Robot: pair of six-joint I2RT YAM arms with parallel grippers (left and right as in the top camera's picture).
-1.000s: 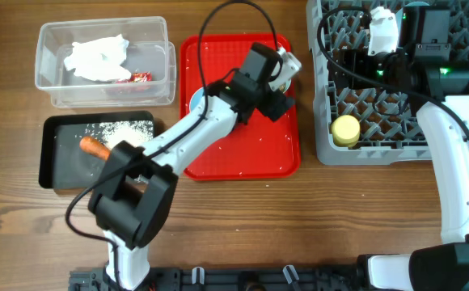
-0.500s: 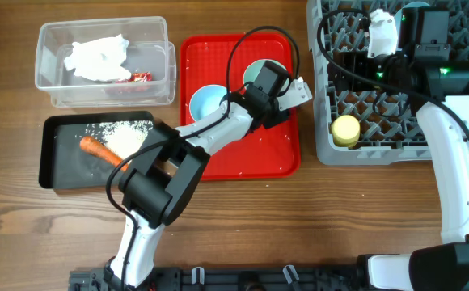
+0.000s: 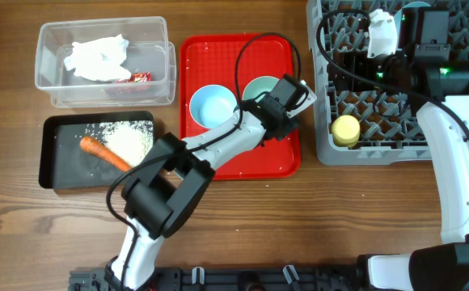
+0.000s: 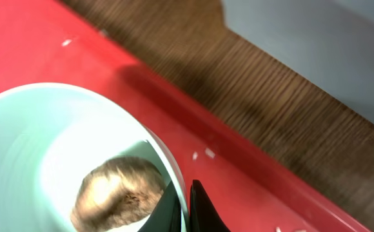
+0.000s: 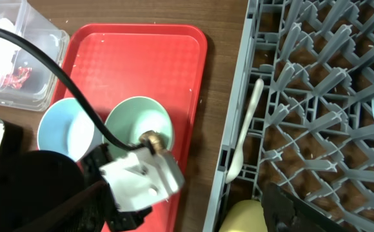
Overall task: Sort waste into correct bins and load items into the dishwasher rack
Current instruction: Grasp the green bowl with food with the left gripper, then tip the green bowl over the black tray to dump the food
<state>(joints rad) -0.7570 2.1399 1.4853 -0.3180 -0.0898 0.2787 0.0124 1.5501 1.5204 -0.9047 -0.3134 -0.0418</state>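
My left gripper (image 4: 186, 207) is shut on the right rim of the mint green bowl (image 3: 259, 86), one finger inside and one outside. The bowl stands on the red tray (image 3: 251, 158) and holds a brown nut-like lump (image 4: 119, 192). The whitish-blue bowl (image 3: 213, 105) stands beside it, to its left. My right gripper (image 3: 362, 69) hovers open over the grey dishwasher rack (image 3: 364, 150). Both dark fingers (image 5: 303, 209) of it show in its wrist view, with nothing in it. The yellow cup (image 3: 346, 130) lies in the rack's front left corner.
The clear tub (image 3: 158, 36) at the back left holds a white tissue (image 3: 97, 56) and a red wrapper (image 3: 141, 78). In front of it, the black tray (image 3: 57, 166) holds a carrot (image 3: 105, 152) and rice (image 3: 129, 137). A white spoon (image 5: 245, 129) lies in the rack.
My left gripper came down to the mint bowl's right rim and went from open to shut on it. The right arm has stayed still.
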